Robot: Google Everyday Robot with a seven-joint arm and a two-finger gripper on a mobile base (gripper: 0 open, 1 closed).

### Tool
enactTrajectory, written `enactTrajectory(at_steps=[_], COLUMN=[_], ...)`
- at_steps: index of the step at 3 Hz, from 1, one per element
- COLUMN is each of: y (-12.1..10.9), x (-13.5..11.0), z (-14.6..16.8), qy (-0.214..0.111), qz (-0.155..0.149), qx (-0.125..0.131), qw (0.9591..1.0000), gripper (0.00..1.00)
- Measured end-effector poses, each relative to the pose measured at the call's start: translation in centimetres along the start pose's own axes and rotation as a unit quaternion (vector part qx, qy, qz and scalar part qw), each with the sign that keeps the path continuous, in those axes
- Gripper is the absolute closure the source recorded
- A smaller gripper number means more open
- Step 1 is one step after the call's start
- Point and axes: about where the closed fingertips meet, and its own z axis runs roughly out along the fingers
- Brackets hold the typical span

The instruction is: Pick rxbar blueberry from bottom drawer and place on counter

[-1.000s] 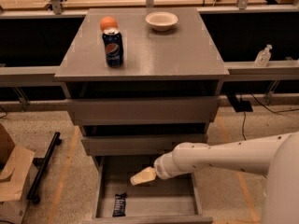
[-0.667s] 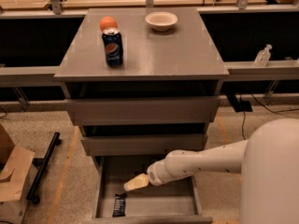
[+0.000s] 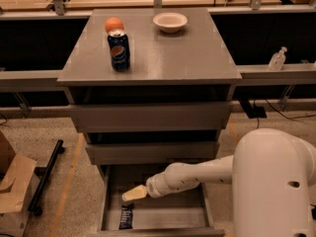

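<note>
The rxbar blueberry point(image 3: 126, 217), a small dark wrapper with white lettering, lies flat in the front left corner of the open bottom drawer point(image 3: 163, 216). My gripper point(image 3: 132, 195) with pale yellow fingers reaches in from the right and hovers just above and behind the bar, a short gap from it. It holds nothing that I can see. The grey counter point(image 3: 168, 53) tops the cabinet above the two upper drawers.
On the counter stand a blue Pepsi can point(image 3: 119, 50), an orange ball point(image 3: 114, 24) behind it and a white bowl point(image 3: 170, 21). A cardboard box point(image 3: 12, 191) and a black bar point(image 3: 45, 177) lie on the floor at left. A bottle point(image 3: 277, 59) sits on the right ledge.
My gripper has moved left and down inside the bottom drawer, closer to the rxbar. The bar has not moved.
</note>
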Motion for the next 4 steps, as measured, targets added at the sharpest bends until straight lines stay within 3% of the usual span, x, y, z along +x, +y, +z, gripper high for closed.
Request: enactTrajectory(at_steps=[2, 4], y=[-0.7, -3.1], x=[-0.3, -1.8], z=[1.6, 6.9], qy=[-0.013, -0.015], qz=[0.023, 0.024], qx=[0.007, 0.006], qw=[0.9996, 0.9996], gripper=[0.00, 0.00])
